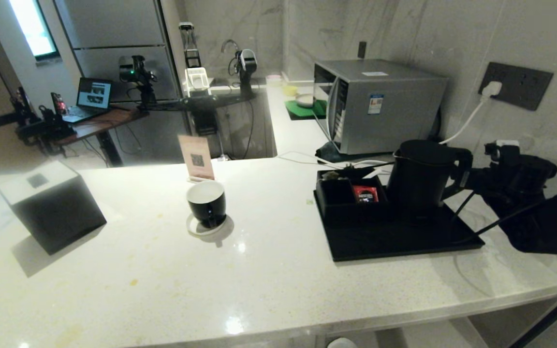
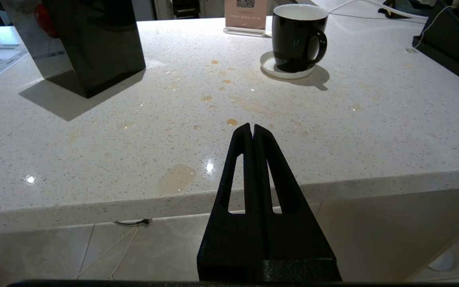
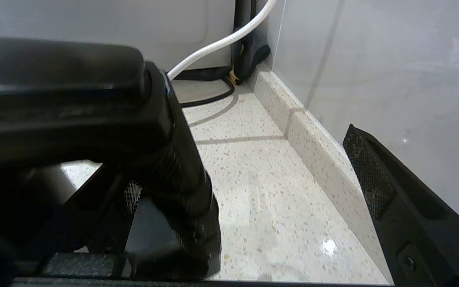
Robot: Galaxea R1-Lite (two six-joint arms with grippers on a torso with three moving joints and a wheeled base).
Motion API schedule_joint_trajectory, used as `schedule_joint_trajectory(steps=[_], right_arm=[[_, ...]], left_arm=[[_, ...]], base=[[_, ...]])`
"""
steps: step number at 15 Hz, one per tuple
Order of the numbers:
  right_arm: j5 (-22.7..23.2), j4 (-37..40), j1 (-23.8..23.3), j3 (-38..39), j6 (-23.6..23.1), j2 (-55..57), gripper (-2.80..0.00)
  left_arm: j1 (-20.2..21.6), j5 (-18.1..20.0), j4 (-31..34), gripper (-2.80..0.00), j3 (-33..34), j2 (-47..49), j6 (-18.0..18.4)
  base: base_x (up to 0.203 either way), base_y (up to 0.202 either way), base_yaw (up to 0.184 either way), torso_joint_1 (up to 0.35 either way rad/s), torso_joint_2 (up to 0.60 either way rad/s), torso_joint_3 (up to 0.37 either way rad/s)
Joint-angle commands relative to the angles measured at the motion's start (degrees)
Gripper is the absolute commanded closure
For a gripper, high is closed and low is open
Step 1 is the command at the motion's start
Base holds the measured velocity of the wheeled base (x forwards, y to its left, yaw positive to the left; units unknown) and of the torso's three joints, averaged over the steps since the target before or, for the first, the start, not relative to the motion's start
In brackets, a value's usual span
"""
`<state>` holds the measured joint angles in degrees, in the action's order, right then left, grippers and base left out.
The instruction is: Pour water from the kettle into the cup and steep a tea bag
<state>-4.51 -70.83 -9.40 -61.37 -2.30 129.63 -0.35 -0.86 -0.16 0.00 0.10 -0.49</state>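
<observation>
The black kettle [image 1: 421,174] stands on a black tray [image 1: 404,241] at the counter's right. My right gripper [image 1: 468,183] reaches in from the right and is open around the kettle's handle [image 3: 165,159]. The handle lies close to one finger, and the other finger [image 3: 373,171] stands well apart from it. The black cup [image 1: 207,202] with a white inside sits on a white coaster mid-counter. The tea bag's pale-green tag [image 1: 309,201] lies left of the tray, its string [image 2: 432,24] running up into the compartment box. Water is out of view. My left gripper [image 2: 252,126] is shut and empty before the counter's front edge.
A black compartment box [image 1: 351,193] with a red packet [image 1: 365,194] shares the tray. A black cube [image 1: 53,208] stands at the left and a card stand [image 1: 196,157] behind the cup. A microwave [image 1: 380,104] and the wall close in behind the kettle. Brownish spill marks [image 2: 177,179] dot the counter.
</observation>
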Motion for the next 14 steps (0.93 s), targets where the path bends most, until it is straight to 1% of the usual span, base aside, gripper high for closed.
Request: schedule_joint_trajectory(steps=[1,13,14], right_arm=[[0.12,-0.36,-0.01,-0.76,0.02,0.62,-2.80],[0.42,-0.93,0.69,-4.04,0.03,2.44,-2.80],[0.38,-0.89,0.70,-4.55,0.02,2.71,-0.80]], left_arm=[[0.00,-0.02,-0.02,0.00,0.00,0.08,-0.04],[0.00,-0.02,-0.02,0.00,0.00,0.08,-0.04],[0.00,-0.02,-0.02,0.00,0.00,0.08,-0.04]], base=[[0.000,0.000,0.000,0.000,0.00,0.000],[0.000,0.000,0.000,0.000,0.00,0.000],[0.000,0.000,0.000,0.000,0.00,0.000]])
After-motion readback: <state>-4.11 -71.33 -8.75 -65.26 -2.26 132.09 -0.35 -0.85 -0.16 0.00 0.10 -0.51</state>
